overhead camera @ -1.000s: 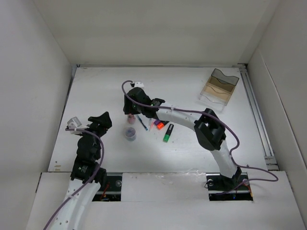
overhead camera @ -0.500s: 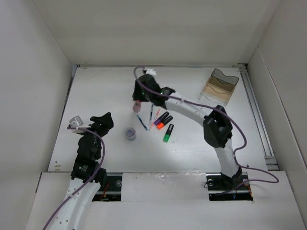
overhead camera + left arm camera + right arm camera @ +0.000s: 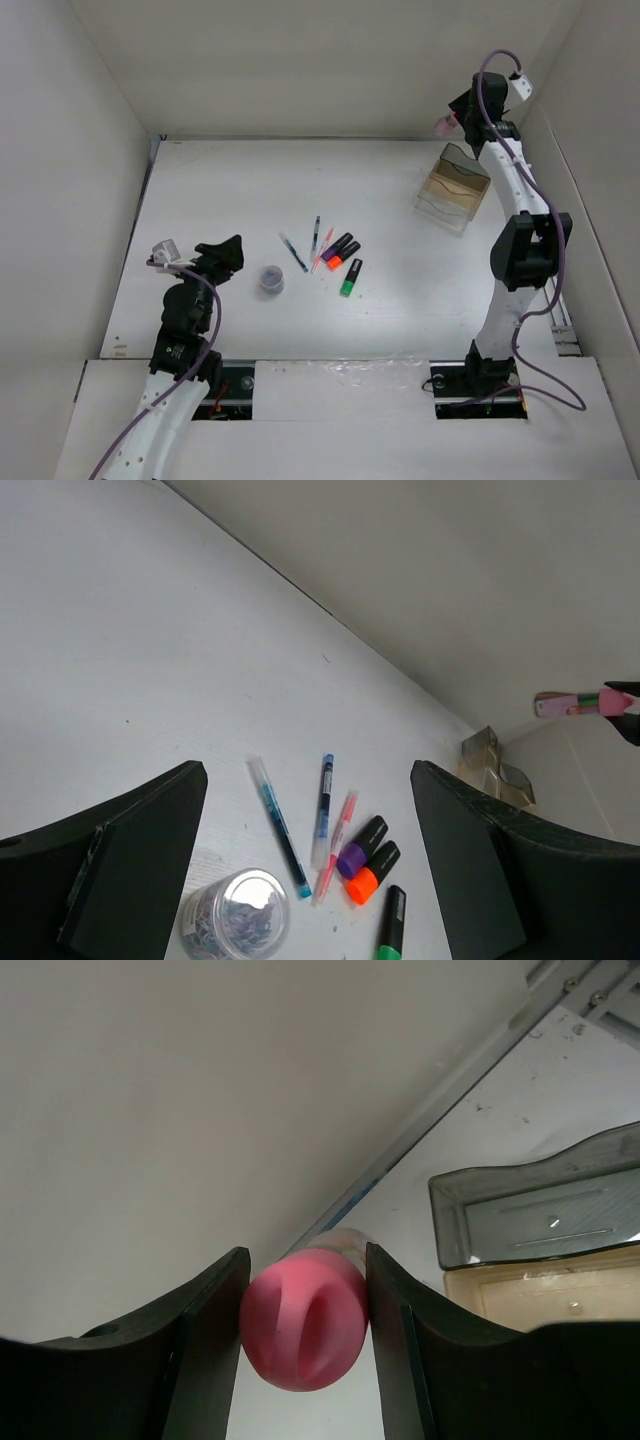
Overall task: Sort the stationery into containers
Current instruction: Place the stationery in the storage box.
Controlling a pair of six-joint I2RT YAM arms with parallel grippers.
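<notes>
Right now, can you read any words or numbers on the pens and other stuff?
Nothing here can be read.
On the markers: faint marks on the black barrels, too small to read.
On the bottle: a coloured label, too blurred.
On the pens, pot and organiser: no writing shows.

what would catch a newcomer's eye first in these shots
The right gripper, high in the far right corner, clamps the pink-capped bottle close to the smoky-brown organiser. Mid-table, pens and markers lie in a loose cluster beside the round pot, with the open left gripper hanging to their left.
</notes>
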